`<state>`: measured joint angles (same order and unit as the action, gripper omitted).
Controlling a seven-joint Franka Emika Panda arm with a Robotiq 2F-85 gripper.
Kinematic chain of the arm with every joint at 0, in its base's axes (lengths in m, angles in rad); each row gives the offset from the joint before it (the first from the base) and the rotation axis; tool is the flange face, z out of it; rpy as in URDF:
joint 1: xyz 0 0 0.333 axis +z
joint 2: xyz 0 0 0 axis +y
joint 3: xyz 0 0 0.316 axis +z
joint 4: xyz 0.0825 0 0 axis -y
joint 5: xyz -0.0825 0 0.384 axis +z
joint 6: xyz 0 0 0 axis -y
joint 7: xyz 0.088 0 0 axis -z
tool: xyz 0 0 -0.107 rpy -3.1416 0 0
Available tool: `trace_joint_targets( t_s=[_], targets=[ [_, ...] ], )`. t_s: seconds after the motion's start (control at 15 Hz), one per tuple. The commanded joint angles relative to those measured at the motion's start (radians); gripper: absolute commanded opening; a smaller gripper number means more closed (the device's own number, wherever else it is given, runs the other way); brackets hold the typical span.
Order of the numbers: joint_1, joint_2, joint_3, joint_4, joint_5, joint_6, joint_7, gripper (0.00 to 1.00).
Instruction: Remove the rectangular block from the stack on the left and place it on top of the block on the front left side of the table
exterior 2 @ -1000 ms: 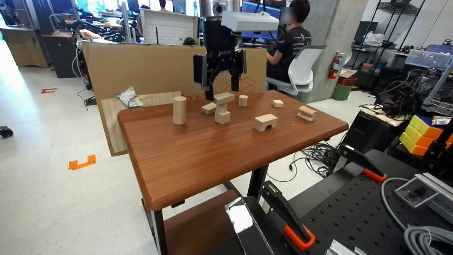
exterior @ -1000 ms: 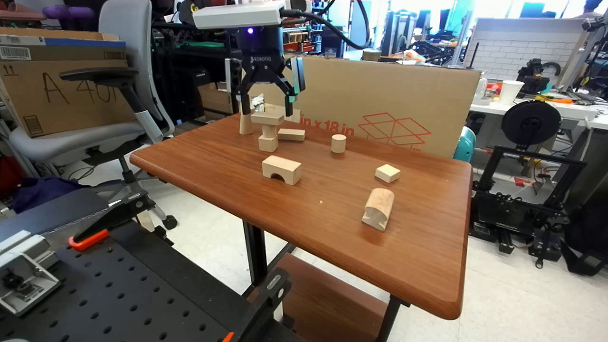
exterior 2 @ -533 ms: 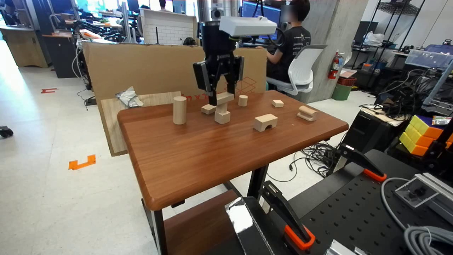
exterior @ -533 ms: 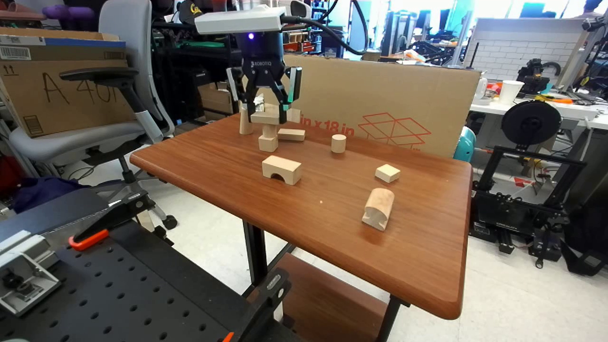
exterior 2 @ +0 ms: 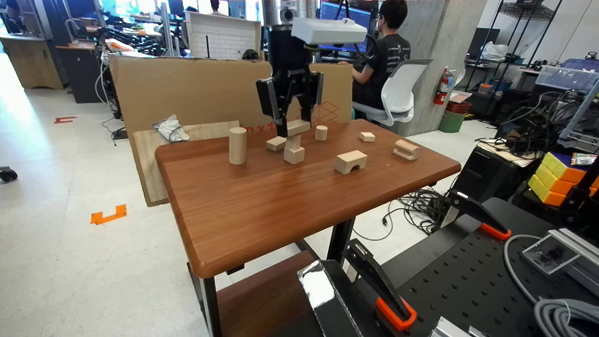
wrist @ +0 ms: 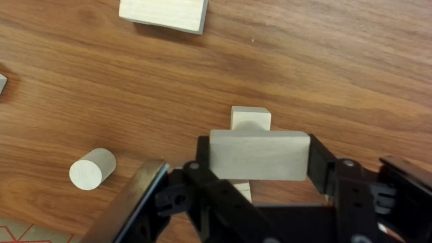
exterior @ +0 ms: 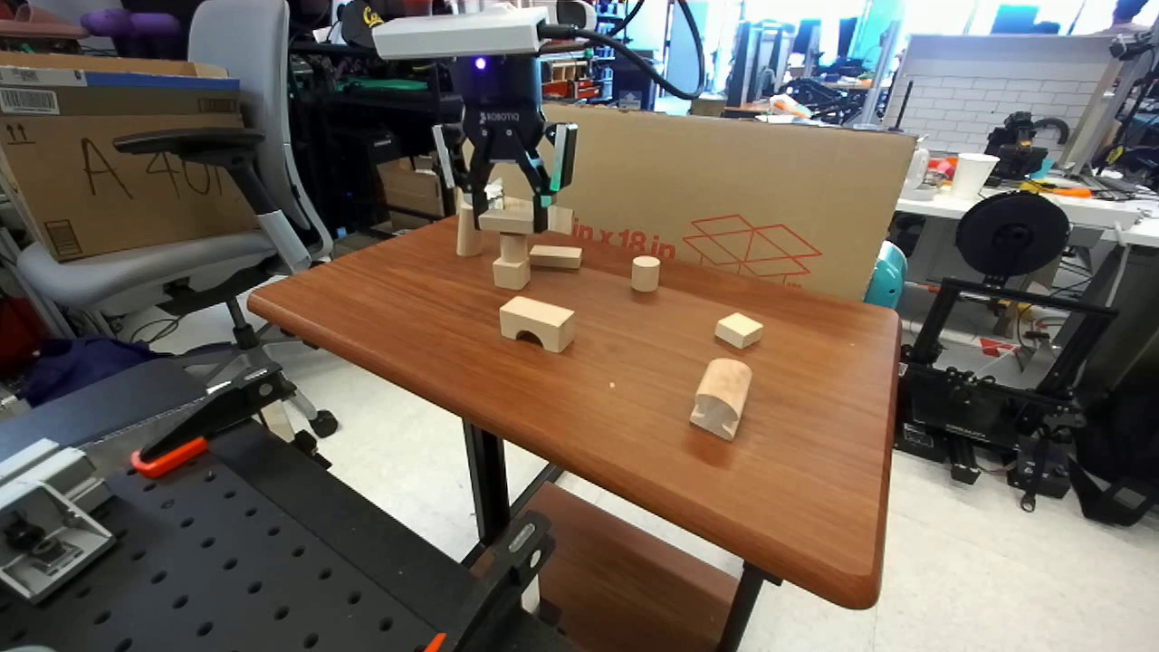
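The rectangular block [wrist: 259, 157], a plain pale bar, is gripped end to end by my gripper [wrist: 259, 152], with one finger [wrist: 203, 148] against each short end. In both exterior views this block [exterior 2: 298, 128] hangs level just over the stack [exterior 2: 294, 156]; whether it still touches the narrow piece below, I cannot tell. That stack shows a small cylinder [exterior: 513, 246] standing on a cube [exterior: 511, 273]. On the table [exterior: 407, 290], nearer the front, sits the arch-cut block on the front left side [exterior: 537, 322], its top flat; part of this block [wrist: 163, 14] shows in the wrist view.
Close behind the stack lies a flat block [exterior: 555, 257]. A tall cylinder [exterior 2: 237, 146] stands to one side. Elsewhere are a short cylinder [exterior: 645, 273], a small square block [exterior: 739, 330] and a rounded block [exterior: 722, 398]. A cardboard sheet [exterior: 724, 181] rises behind the table.
A second ago the gripper was open over the block. It came down and shut on the block's ends, and over the last half second gripper and block have risen slightly.
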<state>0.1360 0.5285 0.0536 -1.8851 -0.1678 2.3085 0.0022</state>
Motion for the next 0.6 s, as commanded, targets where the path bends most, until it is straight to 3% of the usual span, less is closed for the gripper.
trace_joint_targets(
  t_s=[0.0,0.53],
  targets=[
    [-0.03,-0.076,0.008,-0.065,0.022,-0.01,-0.051,0.42],
    [-0.07,-0.141,-0.016,-0.194,-0.006,0.014,-0.073,0.42]
  ],
)
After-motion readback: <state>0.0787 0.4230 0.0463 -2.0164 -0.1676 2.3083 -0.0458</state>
